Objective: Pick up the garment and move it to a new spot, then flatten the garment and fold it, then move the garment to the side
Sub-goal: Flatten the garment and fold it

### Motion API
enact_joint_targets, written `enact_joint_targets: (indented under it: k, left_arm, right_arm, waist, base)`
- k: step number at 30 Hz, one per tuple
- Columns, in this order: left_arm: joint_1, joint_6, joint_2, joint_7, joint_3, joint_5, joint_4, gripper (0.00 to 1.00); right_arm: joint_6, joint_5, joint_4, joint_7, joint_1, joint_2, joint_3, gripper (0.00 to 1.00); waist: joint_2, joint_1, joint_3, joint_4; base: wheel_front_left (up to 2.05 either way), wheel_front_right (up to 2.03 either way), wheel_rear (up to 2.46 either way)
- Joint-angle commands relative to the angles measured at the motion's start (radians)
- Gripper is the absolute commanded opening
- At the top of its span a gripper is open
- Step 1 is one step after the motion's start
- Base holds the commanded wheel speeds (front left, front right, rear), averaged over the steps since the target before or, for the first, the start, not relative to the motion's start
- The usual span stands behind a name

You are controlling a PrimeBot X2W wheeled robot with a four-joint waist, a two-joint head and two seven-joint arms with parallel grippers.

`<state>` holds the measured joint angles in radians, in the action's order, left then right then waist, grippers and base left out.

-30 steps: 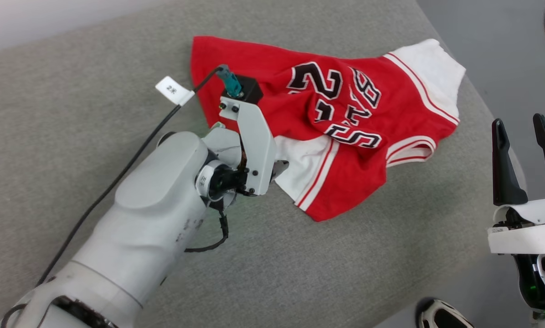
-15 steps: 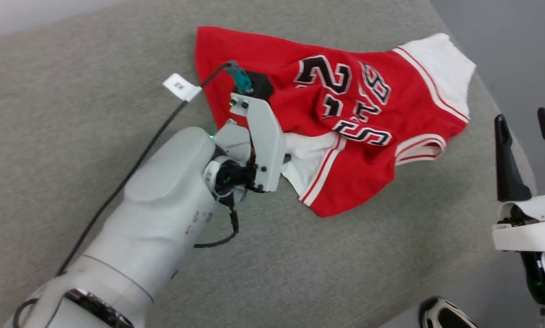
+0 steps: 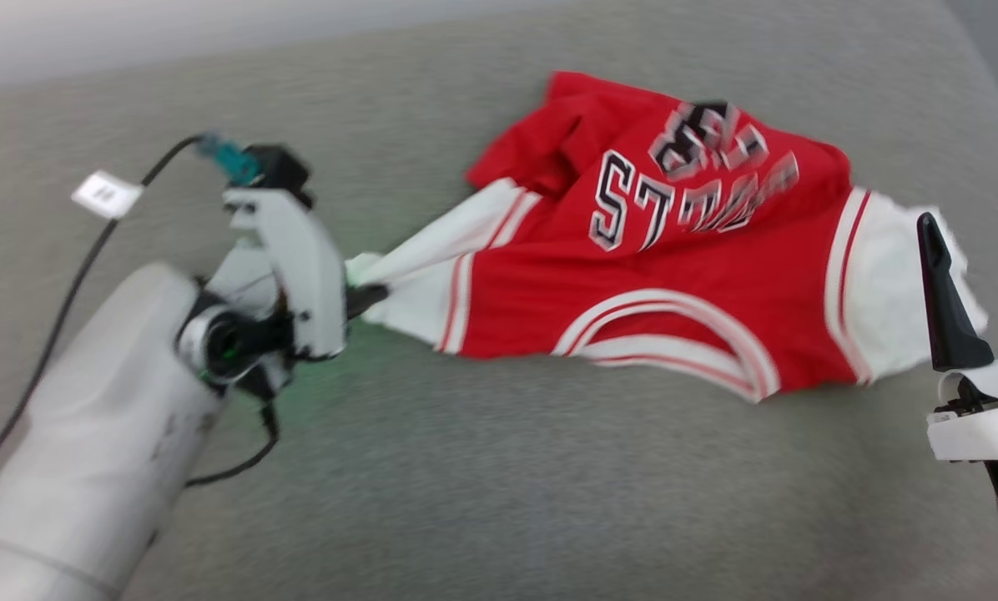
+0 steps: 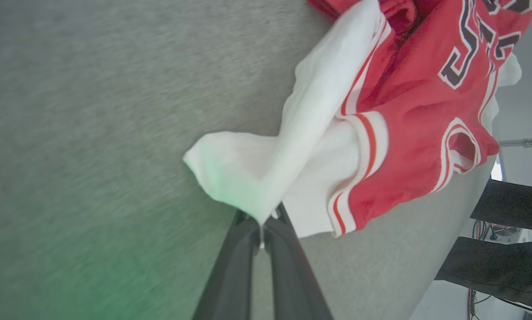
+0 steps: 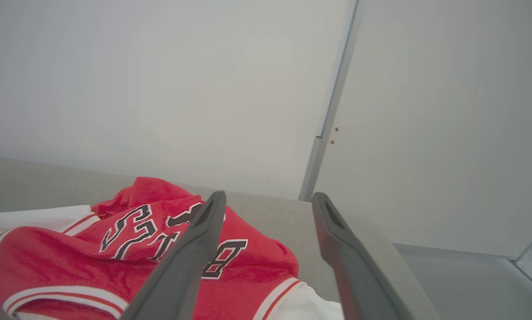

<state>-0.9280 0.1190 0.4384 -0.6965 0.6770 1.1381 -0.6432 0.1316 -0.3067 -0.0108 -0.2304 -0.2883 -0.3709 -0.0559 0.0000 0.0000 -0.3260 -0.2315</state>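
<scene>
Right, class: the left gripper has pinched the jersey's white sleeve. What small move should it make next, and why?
Probably lift the sleeve and draw it to the robot's left. The left gripper is shut on the sleeve's tip, and the jersey trails from it, partly stretched but bunched at its far red end on the grey surface; a pull should drag it along.

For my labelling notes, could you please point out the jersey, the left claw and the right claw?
jersey (image 3: pixel 674 280), head view, red chest panel
left claw (image 4: pixel 261 222), left wrist view, between shut tips
right claw (image 5: pixel 268 198), right wrist view, between open tips
</scene>
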Motion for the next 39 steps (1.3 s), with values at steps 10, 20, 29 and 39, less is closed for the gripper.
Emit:
enact_joint_targets:
  k: [10,20,29,39]
  left_arm:
    - [0.146,-0.083,0.133,0.032,-0.045,0.013,0.108,0.0]
    - [0.205,-0.12,0.21,0.041,-0.051,-0.004,0.107,0.0]
    - [0.241,-0.109,0.232,0.148,-0.058,-0.045,0.139,1.0]
    - [0.356,-0.129,0.274,0.495,-0.129,-0.139,0.357,1.0]
  right_arm:
    - [-0.002,-0.01,0.038,0.064,0.009,-0.04,-0.032,1.0]
    - [-0.002,-0.015,0.044,0.096,-0.008,-0.068,-0.069,1.0]
    - [-0.002,-0.021,0.045,0.132,-0.012,-0.096,-0.114,1.0]
    - [-0.002,-0.093,0.032,0.21,-0.027,-0.172,-0.258,1.0]
  waist:
    - [0.0,0.0,0.093,0.23]
    - [0.0,0.0,0.103,0.254]
    - [0.0,0.0,0.115,0.252]
    - [0.0,0.0,0.129,0.264]
  base:
    - [0.0,0.0,0.0]
    - [0.0,0.0,0.0]
    - [0.0,0.0,0.0]
    - [0.0,0.0,0.0]
